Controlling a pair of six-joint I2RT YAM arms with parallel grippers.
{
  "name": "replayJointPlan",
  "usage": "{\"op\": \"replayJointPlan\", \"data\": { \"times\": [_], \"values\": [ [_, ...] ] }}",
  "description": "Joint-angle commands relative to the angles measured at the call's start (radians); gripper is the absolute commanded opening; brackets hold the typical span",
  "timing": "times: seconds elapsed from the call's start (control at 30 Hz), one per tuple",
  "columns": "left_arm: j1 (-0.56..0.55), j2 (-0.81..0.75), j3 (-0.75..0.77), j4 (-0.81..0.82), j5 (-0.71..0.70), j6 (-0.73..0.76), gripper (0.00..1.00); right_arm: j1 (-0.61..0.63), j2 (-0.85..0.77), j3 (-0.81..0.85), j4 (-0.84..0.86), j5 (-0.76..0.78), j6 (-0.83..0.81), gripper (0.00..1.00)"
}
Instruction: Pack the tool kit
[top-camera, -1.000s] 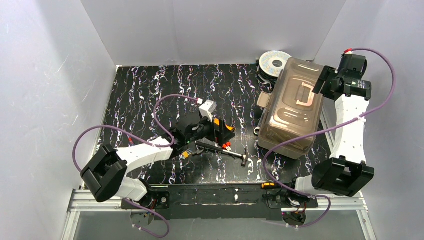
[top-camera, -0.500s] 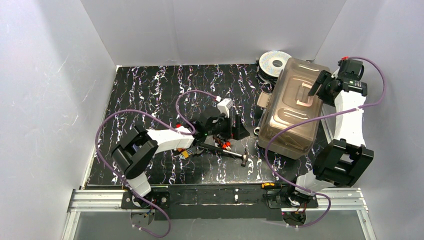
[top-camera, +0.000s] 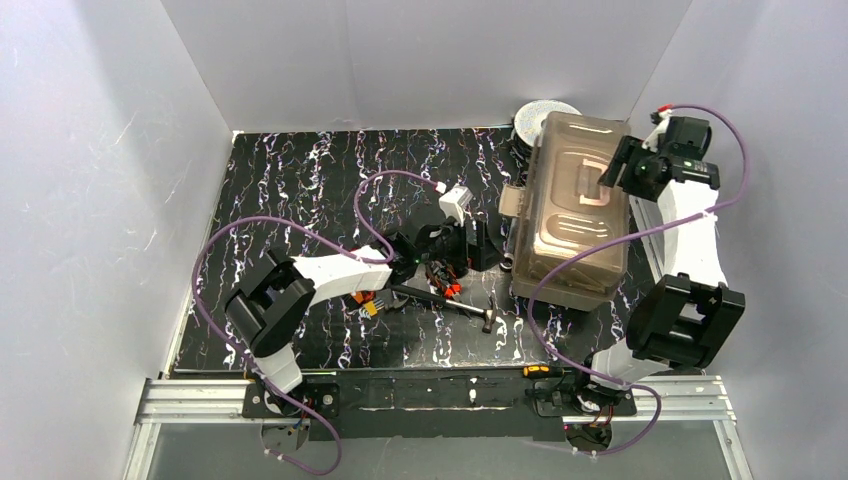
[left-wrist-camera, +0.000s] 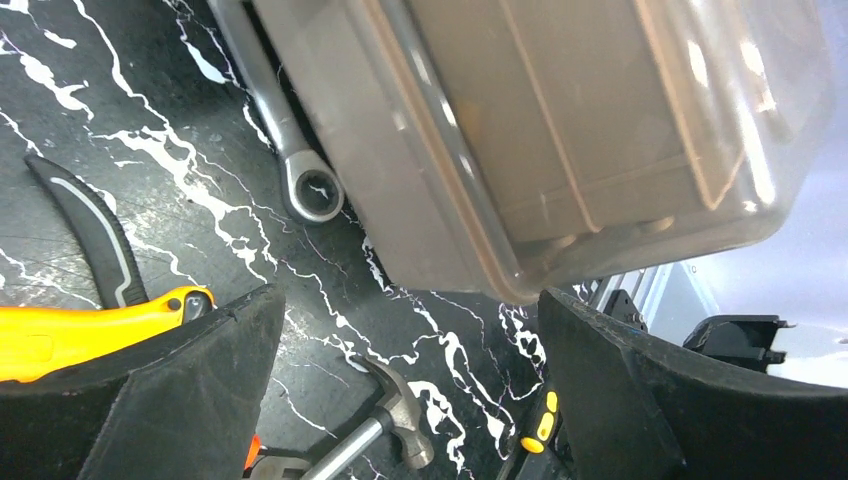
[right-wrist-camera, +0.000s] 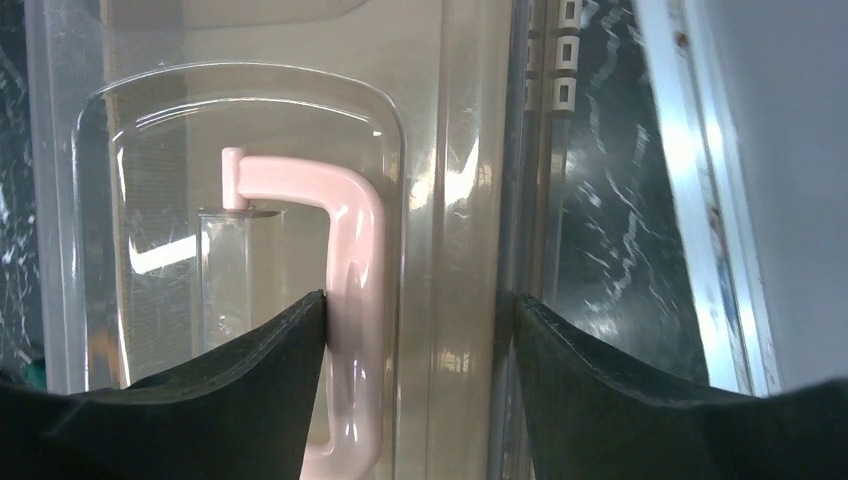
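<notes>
We observed the toolbox (top-camera: 570, 215), lid on, at the far right of the surface (top-camera: 300, 180). The left end effector (top-camera: 482, 246) stood released just beside it. The right end effector (top-camera: 612, 178) gripped the lid at its handle (right-wrist-camera: 358, 290). The hammer (top-camera: 468, 311) lay nearby.

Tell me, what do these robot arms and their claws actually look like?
The left arm and right arm have white shells between chunky black joints, each trailed by a looping purple cable. The left claw and right claw each have two broad, matte black fingers that taper toward the tip.
</notes>
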Motion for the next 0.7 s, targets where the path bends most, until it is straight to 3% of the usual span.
{"op": "replayJointPlan", "data": {
  "times": [0.0,0.33,0.53,0.67],
  "values": [
    [-0.006,-0.119,-0.010,-0.041,-0.065,0.039,0.98,0.152,0.080,-0.062,-0.116,-0.243,-0.104,0.60],
    [-0.004,-0.428,-0.186,-0.138,-0.352,0.047,0.98,0.341,0.147,0.019,-0.162,-0.269,-0.122,0.60],
    [0.014,-0.500,-0.140,-0.299,-0.394,0.043,0.98,0.490,0.191,0.141,-0.193,-0.226,-0.058,0.60],
    [0.020,-0.521,-0.113,-0.334,-0.393,0.060,0.98,0.512,0.174,0.193,-0.192,-0.139,0.014,0.60]
  ]
}}
